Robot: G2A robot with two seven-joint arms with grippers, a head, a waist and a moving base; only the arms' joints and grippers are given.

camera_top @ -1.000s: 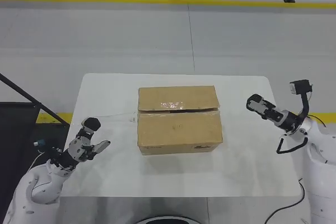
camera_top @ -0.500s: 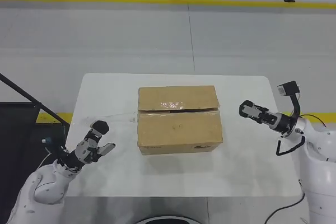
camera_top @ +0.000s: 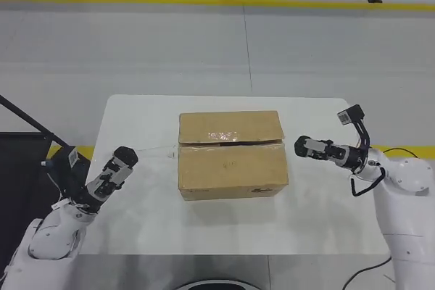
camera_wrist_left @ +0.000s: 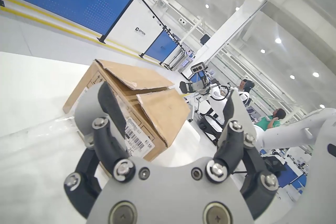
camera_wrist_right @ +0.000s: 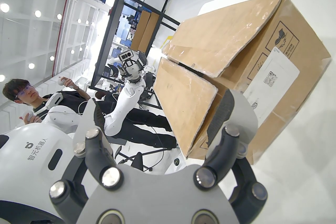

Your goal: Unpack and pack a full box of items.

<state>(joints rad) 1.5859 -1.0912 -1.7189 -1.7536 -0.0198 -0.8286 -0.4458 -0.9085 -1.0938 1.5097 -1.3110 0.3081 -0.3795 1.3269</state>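
Observation:
A brown cardboard box (camera_top: 231, 154) stands in the middle of the white table (camera_top: 312, 217), its two top flaps folded down with a narrow gap between them. My left gripper (camera_top: 123, 161) is open, a short way off the box's left side. In the left wrist view the box (camera_wrist_left: 147, 109) lies just beyond my open left gripper (camera_wrist_left: 168, 101). My right gripper (camera_top: 302, 146) is open, close to the box's right end. In the right wrist view the box (camera_wrist_right: 231, 57) rises just past my right gripper (camera_wrist_right: 160, 114), with one flap edge between the fingers. The contents are hidden.
A strip of clear tape (camera_top: 154, 150) trails from the box's left side across the table. The table's front half (camera_top: 225, 228) is bare. A black frame (camera_top: 25, 116) stands off the left edge.
The right arm has moved inward toward the box. The right gripper has come from the table's right edge to just beside the box's right end. The left gripper has turned and risen.

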